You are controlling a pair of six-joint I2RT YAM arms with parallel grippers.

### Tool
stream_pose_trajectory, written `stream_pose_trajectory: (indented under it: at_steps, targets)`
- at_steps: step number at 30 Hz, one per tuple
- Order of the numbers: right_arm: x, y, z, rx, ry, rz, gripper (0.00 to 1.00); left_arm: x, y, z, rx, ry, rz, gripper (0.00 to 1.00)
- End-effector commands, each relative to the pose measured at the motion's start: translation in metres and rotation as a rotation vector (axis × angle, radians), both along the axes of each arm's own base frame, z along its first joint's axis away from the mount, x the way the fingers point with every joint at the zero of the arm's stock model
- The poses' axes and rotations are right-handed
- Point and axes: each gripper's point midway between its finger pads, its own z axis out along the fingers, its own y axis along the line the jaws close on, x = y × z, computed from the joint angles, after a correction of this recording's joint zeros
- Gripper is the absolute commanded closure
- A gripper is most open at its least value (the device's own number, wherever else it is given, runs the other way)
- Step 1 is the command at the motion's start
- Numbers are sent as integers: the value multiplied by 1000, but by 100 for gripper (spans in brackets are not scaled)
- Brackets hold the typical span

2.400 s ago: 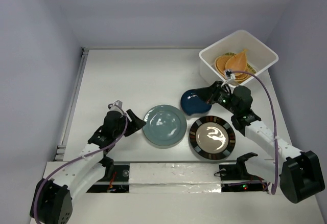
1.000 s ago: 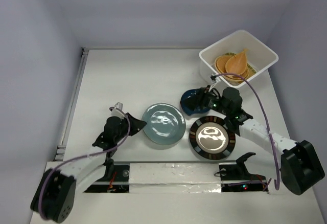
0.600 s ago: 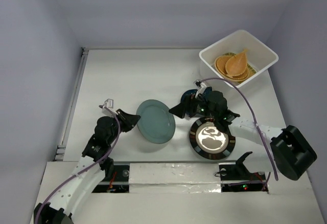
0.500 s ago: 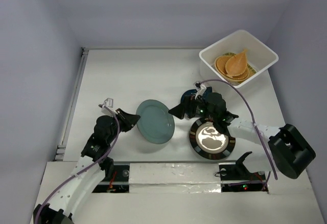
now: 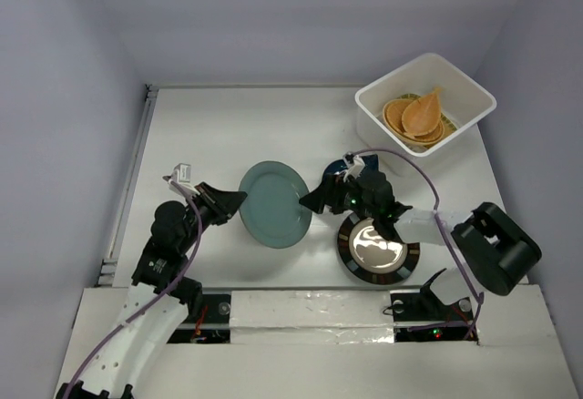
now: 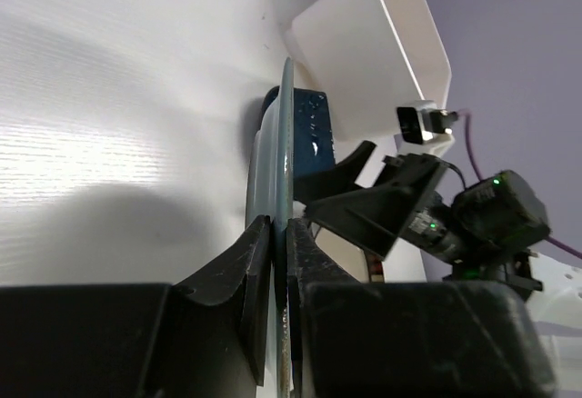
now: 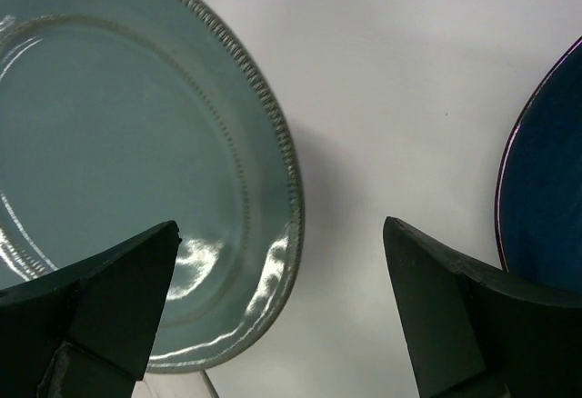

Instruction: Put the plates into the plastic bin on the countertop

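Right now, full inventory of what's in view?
grey-blue round plate: 1, grey-blue, centre, tilted on edge
black-rimmed round plate: 1, white centre, flat, near right
dark-blue leaf-shaped plate: 1, dark blue, beside right gripper
orange leaf-shaped plate: 1, orange, topmost in bin
orange round plate: 1, orange, under it
plastic bin: 1, white, far right
countertop: 1, white
left gripper: shut on grey-blue plate's rim
right gripper: open, holding nothing

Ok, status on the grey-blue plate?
Left gripper shut on grey-blue plate rim, plate tilted. Right gripper open, close on its bin side, possibly in the way.
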Motion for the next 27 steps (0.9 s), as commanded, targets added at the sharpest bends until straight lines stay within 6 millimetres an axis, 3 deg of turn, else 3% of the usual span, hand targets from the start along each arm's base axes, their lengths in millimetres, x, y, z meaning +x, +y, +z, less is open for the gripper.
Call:
stream_pose_trajectory:
  at_steps: [1, 6, 13, 16, 17, 20, 22, 24, 25, 26, 27]
  targets:
    - [7, 15, 13, 70, -56, 24, 0, -8, -9, 84, -149, -220, -58, 100]
    - [-1, 28, 18, 131, -67, 109, 0, -16, -13, 104, -183, -263, -96, 100]
    - [-26, 39, 47, 327, -114, 245, 3, -26, -19, 127, -244, -323, -153, 100]
    - [-33, 36, 61, 377, -141, 262, 22, -26, -19, 129, -242, -326, -157, 100]
    - [-34, 35, 64, 383, -149, 265, 45, -26, -19, 128, -238, -324, -155, 100]
    - [-36, 30, 78, 405, -178, 250, 86, -21, -15, 121, -200, -306, -123, 100]
    - [-36, 27, 91, 400, -207, 234, 98, -17, -12, 115, -154, -290, -104, 100]
    - [-28, 23, 106, 380, -248, 186, 100, -13, -7, 109, -108, -271, -73, 90]
    - [-23, 21, 97, 316, -227, 158, 100, -10, -1, 104, -62, -255, -39, 83]
    - [-22, 15, 119, 320, -277, 129, 100, -7, 1, 101, -38, -245, -25, 72]
    - [-8, 11, 137, 313, -306, 53, 100, -6, 3, 99, -16, -242, -18, 69]
